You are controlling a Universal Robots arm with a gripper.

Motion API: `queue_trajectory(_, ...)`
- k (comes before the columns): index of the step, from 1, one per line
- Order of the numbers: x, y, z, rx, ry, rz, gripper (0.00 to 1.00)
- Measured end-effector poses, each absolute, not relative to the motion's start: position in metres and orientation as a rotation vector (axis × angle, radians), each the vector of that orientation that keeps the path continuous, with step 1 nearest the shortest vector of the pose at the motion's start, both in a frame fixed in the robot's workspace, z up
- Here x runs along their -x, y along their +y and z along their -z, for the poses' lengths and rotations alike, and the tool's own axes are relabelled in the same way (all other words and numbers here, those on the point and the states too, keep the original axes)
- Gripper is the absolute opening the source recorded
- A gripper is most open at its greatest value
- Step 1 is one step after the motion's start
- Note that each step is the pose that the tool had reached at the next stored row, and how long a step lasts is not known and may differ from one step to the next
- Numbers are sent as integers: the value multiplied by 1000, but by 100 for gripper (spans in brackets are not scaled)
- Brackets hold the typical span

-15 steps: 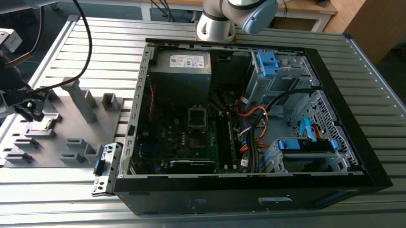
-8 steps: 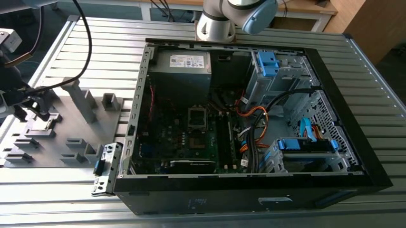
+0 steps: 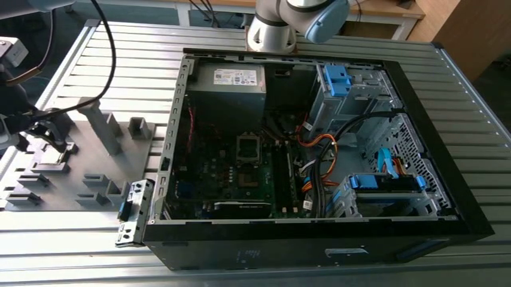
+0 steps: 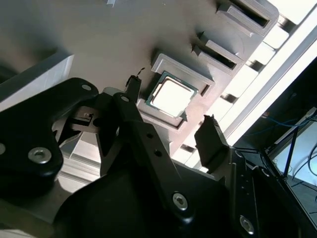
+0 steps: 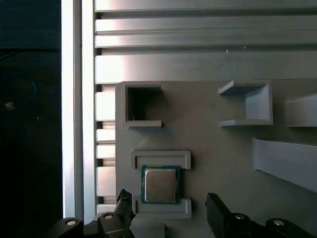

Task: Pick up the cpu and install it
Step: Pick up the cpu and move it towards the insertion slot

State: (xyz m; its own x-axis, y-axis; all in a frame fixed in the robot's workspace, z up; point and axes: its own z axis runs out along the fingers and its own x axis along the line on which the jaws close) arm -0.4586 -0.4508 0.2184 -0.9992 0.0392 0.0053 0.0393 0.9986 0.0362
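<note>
The arm (image 3: 279,24) has its base at the top middle of the exterior view, and its wrist end hangs at the far left edge, over the grey tray (image 3: 88,200) on the slatted table (image 3: 136,42). In both wrist views the fingers (image 4: 213,141) (image 5: 218,210) are spread wide, one on each side of the cpu (image 4: 171,95) (image 5: 160,184), above it and holding nothing. The cpu lies flat in a shallow square recess near the tray's edge, metal top up. The open computer case (image 3: 319,254) lies in the middle of the table, well apart from the cpu.
</note>
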Motion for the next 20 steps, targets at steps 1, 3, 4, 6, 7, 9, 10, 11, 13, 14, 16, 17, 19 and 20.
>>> queue_trajectory(1, 459, -451, -217, 62, -3136, 57, 71)
queue_trajectory(3, 459, -451, -215, 61, -3136, 57, 71)
queue_trajectory(4, 459, -451, -214, 57, -3136, 57, 71)
queue_trajectory(6, 459, -451, -212, 42, -3136, 57, 71)
queue_trajectory(7, 459, -451, -211, 32, -3136, 57, 71)
queue_trajectory(9, 459, -451, -210, 14, -3136, 57, 71)
queue_trajectory(10, 459, -451, -210, 11, -3136, 56, 71)
queue_trajectory(11, 459, -451, -209, 11, -3135, 56, 71)
queue_trajectory(13, 459, -450, -209, 11, -3136, 57, 71)
queue_trajectory(14, 459, -449, -209, 11, -3136, 57, 71)
queue_trajectory(16, 459, -447, -208, 11, -3136, 57, 71)
queue_trajectory(17, 459, -447, -208, 11, -3136, 57, 71)
queue_trajectory(19, 460, -447, -207, 11, -3136, 55, 71)
queue_trajectory(20, 461, -447, -206, 11, -3136, 54, 71)
